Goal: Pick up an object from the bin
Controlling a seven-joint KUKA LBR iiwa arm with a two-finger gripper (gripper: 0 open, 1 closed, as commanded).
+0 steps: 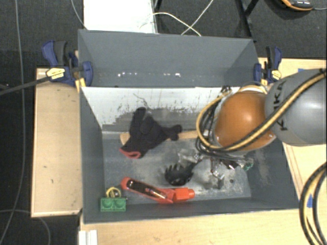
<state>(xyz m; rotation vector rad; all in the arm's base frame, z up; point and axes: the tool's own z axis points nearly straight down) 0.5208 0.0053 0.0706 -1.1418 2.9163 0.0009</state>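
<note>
Low over bin [92, 152] floor, right of centre: gripper [220, 176] under orange wrist cover [240, 119]; open or closed, cannot tell. Just left: small black lumpy object [179, 174], probably light, hard, irregular; best gripped across narrow body. Further left: black glove [145, 134], limp, soft. Front: red-orange tool [158, 191], green block [113, 204].

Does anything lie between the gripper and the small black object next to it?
Nothing visible. The gripper sits just beside the small black object; the black glove lies farther back, the red tool nearer the front.
</note>
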